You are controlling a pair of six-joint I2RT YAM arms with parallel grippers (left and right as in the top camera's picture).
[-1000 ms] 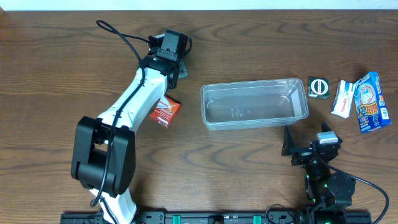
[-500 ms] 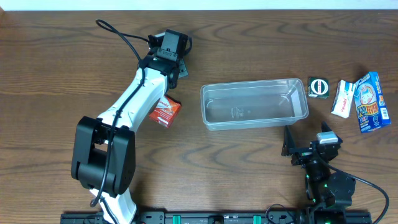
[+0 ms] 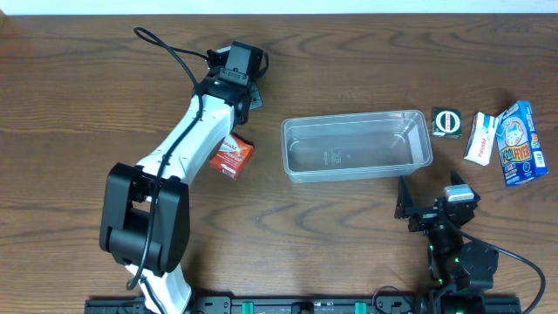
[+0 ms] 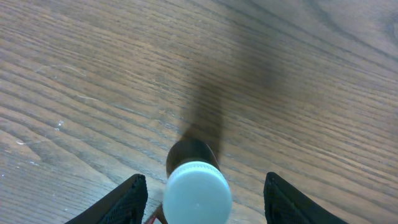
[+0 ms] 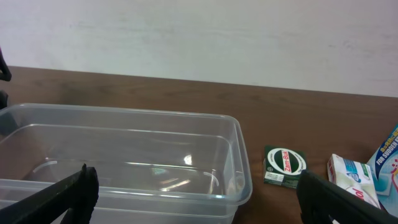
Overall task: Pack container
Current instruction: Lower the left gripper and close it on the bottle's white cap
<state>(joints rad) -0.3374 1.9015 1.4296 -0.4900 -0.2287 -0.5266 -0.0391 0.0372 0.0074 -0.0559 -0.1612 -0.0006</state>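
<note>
The container [image 3: 356, 117] is a clear, shallow plastic bin lying empty at the table's centre right; it also fills the left of the right wrist view [image 5: 124, 111]. My left gripper [image 3: 247, 94] reaches toward the back of the table, just left of centre. In the left wrist view a dark bottle with a white cap [image 4: 196, 193] stands upright between the jaws of my left gripper [image 4: 205, 186], which are open with a gap on each side of the cap. My right gripper [image 3: 430, 199] rests open near the front right, just before the container, with nothing between the fingers of that gripper [image 5: 198, 186].
An orange-red box [image 3: 232, 155] lies beside the left arm. Right of the container sit a green box [image 3: 446, 122] [image 5: 284, 167], a white box [image 3: 479, 138] [image 5: 353, 177] and a blue box [image 3: 519, 144] [image 5: 388, 162]. A white wall runs behind the table.
</note>
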